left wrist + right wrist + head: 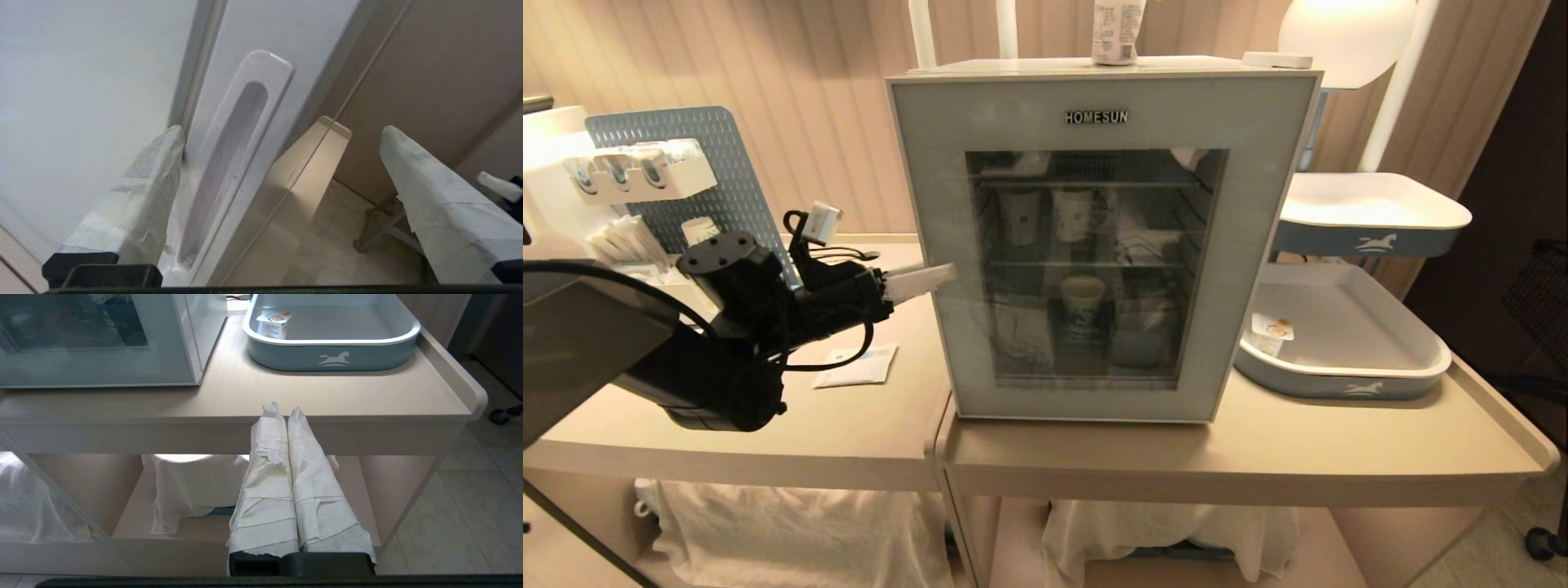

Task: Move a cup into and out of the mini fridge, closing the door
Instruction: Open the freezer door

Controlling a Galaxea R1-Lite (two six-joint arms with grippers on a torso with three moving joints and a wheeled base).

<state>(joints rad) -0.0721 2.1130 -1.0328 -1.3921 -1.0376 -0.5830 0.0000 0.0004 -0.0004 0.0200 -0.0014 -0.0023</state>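
The mini fridge (1094,106) stands on the counter with its door (931,204) shut. A white cup (1117,37) with small dark print stands on the fridge's roof, its top cut off by the picture's edge. My left gripper (935,279) is at the door's left edge, open and holding nothing. In the left wrist view, my left gripper (282,130) straddles that edge. One wrapped finger (155,183) is by the seam behind the door and the recessed handle (233,163) is between the fingers. My right gripper (282,410) hangs shut and empty below the counter's front edge.
Several paper cups (1083,298) stand on the wire shelves behind the glass. Two stacked blue-grey trays (1347,380) stand right of the fridge, and the lower one holds a low tub with an orange-marked lid (1272,331). A paper packet (858,366) and a pegboard rack (686,163) are on the left.
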